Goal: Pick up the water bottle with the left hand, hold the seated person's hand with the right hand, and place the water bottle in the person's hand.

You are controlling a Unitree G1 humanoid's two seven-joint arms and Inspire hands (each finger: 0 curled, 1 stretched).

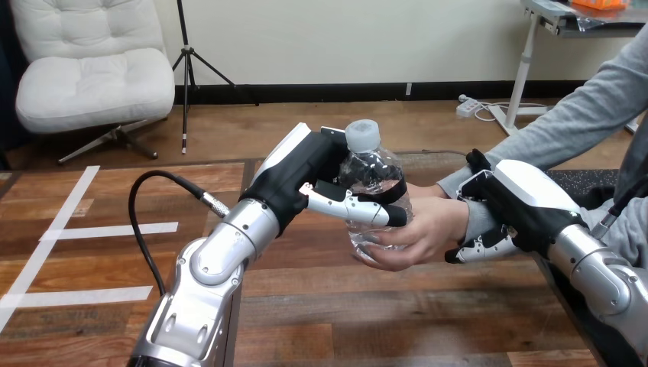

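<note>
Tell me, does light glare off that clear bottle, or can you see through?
In the head view, soft highlights streak the clear plastic water bottle, yet the left hand's black palm shows through it; brighter glints sit on the silver left forearm.

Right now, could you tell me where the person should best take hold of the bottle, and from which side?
The lower body, from the view's right and below. The bottle stands upright, the left robot hand wraps its middle from the left, and the person's hand cups the base there.
</note>
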